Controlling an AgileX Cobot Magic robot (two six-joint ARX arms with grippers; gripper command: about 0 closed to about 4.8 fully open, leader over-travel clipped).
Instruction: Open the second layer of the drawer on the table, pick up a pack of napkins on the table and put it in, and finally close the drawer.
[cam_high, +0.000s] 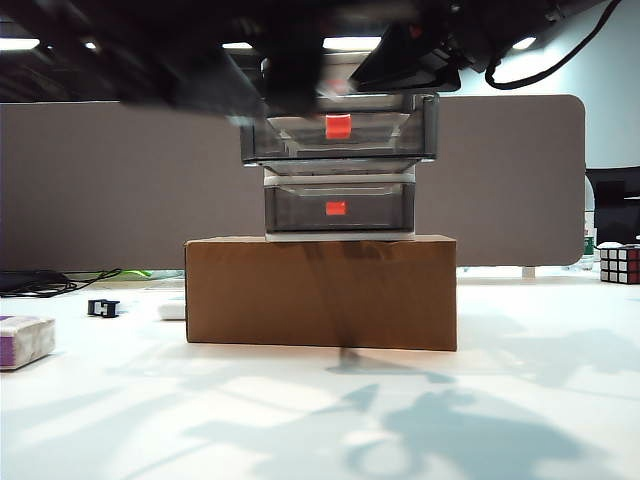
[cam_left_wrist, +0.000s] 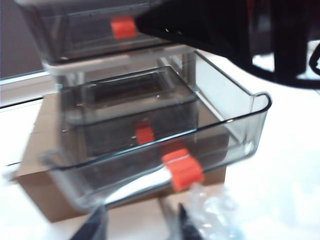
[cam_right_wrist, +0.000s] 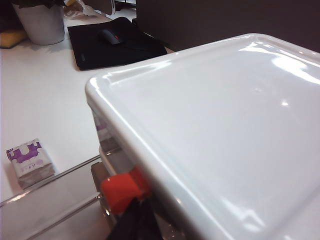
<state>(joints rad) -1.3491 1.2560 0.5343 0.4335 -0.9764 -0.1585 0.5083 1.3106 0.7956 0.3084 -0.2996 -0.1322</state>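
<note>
The second layer (cam_left_wrist: 252, 125) hangs far out of the drawer (cam_high: 340, 232), empty. The left gripper (cam_left_wrist: 139, 221) sits just before it, jaws apart and holding nothing. The right gripper (cam_right_wrist: 132, 222) is by the top tab (its grip I cannot tell). The pack of napkins (cam_high: 22, 340) lies well to the left on the table (cam_high: 320, 420), so a careless swing there could catch the tray and drag it off its cardboard box (cam_high: 320, 290).

No readable text.
Only blurred, illegible print on the pack of napkins (cam_right_wrist: 31, 163), well apart from either gripper.
</note>
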